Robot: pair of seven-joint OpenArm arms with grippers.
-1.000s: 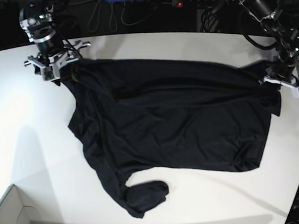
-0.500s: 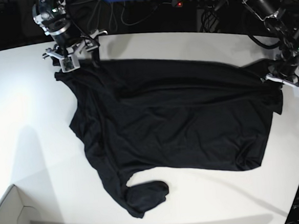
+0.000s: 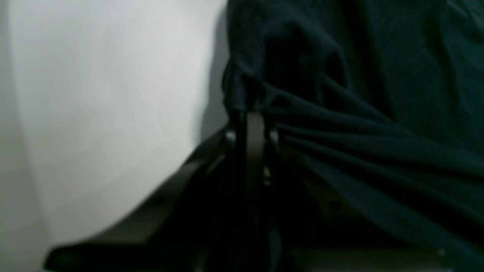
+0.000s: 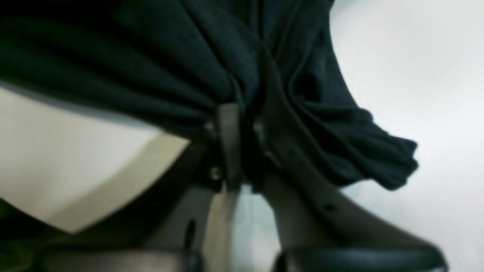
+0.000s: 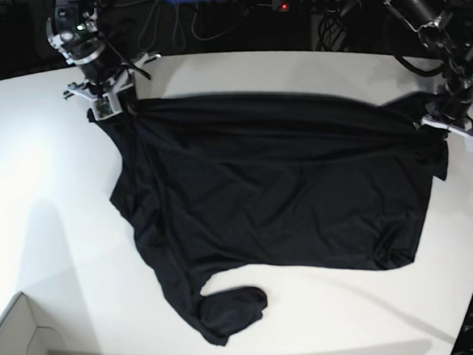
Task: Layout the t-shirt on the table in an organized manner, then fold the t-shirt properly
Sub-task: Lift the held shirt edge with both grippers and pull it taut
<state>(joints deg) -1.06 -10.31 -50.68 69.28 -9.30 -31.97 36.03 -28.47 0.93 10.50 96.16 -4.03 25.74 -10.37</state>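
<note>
T-shirt (image 5: 278, 191): black, spread across the white table (image 5: 42, 183), wrinkled, far edge drawn in a nearly straight line between both grippers. One sleeve end bunched at the near side, lying on the tabletop toward the cardboard box (image 5: 17, 351) corner.

Right gripper (image 5: 108, 105): positioned at the far corner of the garment, on the base view's left. Fingers brought together on a gathered bunch of the t-shirt (image 4: 234, 68); folds radiating from the pinch point in the right wrist view, with a loose crumpled end hanging beside the right gripper (image 4: 236, 113) over the table (image 4: 416, 75).

Left gripper (image 5: 448, 122): positioned at the opposite far corner, on the base view's right, near the table's curved edge. Fingers closed on the fabric edge; in the left wrist view, pleats of the t-shirt (image 3: 378, 113) fanning from the left gripper (image 3: 251, 121), bare table (image 3: 106, 113) just beside it.

Cables and dark equipment visible beyond the far table edge.
</note>
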